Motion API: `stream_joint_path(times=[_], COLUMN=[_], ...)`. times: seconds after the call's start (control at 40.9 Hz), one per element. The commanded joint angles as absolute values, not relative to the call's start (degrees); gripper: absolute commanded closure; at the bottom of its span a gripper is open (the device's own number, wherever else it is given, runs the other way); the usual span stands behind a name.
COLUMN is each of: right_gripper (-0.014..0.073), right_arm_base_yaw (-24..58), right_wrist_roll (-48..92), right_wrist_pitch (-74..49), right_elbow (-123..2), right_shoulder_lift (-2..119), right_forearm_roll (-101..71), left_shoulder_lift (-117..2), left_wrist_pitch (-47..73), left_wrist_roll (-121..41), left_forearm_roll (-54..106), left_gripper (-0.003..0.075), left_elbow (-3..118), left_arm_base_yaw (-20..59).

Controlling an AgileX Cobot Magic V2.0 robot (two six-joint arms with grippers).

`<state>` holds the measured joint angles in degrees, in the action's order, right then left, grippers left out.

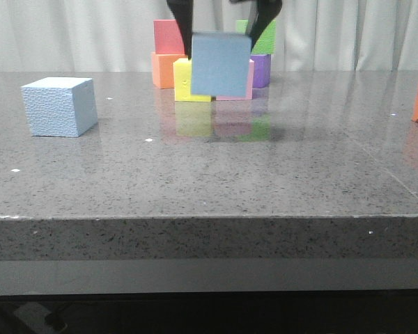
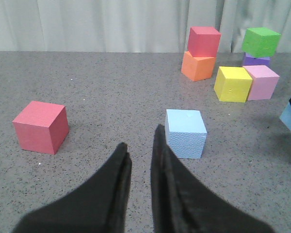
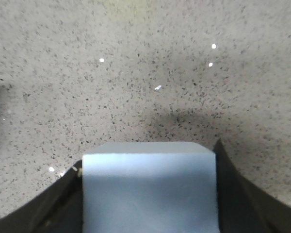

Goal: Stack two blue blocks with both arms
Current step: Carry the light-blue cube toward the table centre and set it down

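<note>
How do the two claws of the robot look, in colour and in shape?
Both are matte black. The left claw has two long angular fingers, broad at the base and narrowing to thin tips. The right claw has the same dark tapering fingers, with flat inner faces. No cables, markings or labels show in any view.

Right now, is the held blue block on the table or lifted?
Lifted: the right gripper clamps the block above the table, its shadow below.

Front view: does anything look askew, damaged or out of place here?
Nothing looks damaged or spilled. The blue block held off the table by the right end effector hangs slightly tilted. The textured blue block sits flat on the table, apart.
</note>
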<state>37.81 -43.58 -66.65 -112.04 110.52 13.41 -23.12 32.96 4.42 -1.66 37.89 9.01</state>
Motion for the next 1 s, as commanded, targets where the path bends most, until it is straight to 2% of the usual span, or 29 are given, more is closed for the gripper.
stream_joint_path(times=[0.0,0.391,0.782,0.855,0.977], right_gripper=[0.0101,0.0107,0.0102,0.008,-0.0006], right_arm_base_yaw=[37.7,37.8,37.8,37.8,37.8], right_wrist_roll=[-42.8,-42.8,-42.8,-42.7,-40.8], right_wrist_pitch=[-65.3,-61.7,-63.5,-63.5,-63.8], right_elbow=[-113.8,-113.5,-113.5,-113.5,-113.6], right_shoulder_lift=[106.7,112.5,115.0,115.0,115.0], right_forearm_roll=[15.9,17.0,16.8,16.8,16.3], left_shoulder_lift=[-24.1,-24.1,-24.1,-24.1,-24.1], left_wrist_pitch=[28.7,28.7,28.7,28.7,28.7], left_wrist_roll=[4.6,4.6,4.6,4.6,4.6], left_forearm_roll=[-1.8,-1.8,-1.8,-1.8,-1.8], left_gripper=[0.0607,0.0607,0.0607,0.0607,0.0607], left_elbow=[39.5,39.5,39.5,39.5,39.5], left_arm_base_yaw=[9.5,9.5,9.5,9.5,9.5])
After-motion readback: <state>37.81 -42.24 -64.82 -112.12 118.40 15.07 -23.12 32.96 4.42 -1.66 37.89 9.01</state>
